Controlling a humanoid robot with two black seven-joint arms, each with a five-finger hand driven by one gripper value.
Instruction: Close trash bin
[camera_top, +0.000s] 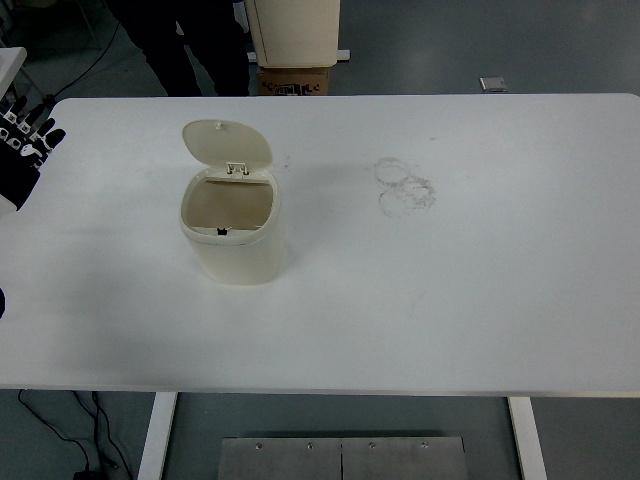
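A small cream trash bin (232, 228) stood on the white desk (450, 300) in the left-centre of the frame, well back from the near edge. Its lid (228, 142) was swung up and back on a hinge at the far rim, standing nearly upright, so the empty inside showed and the closing had not yet begun.

The left hand (25, 140) sat at the upper left edge of the frame, over the desk's corner and well apart from the bin; its fingers (30, 125) were spread loosely and held nothing. The right hand was not in view. A person's dark legs (190, 45) showed at the top, behind the desk, and some faint grey scuff rings (405, 185) marked the surface to the right of the bin.

To do the step well, the left hand would probably best travel in above and behind the lid, then push its top edge forward and down with flat fingers. The bin looked light, so a downward press over the hinge seemed safer than a sideways shove, which could slide or tip it. The latch at the front rim likely needed a firm final press.
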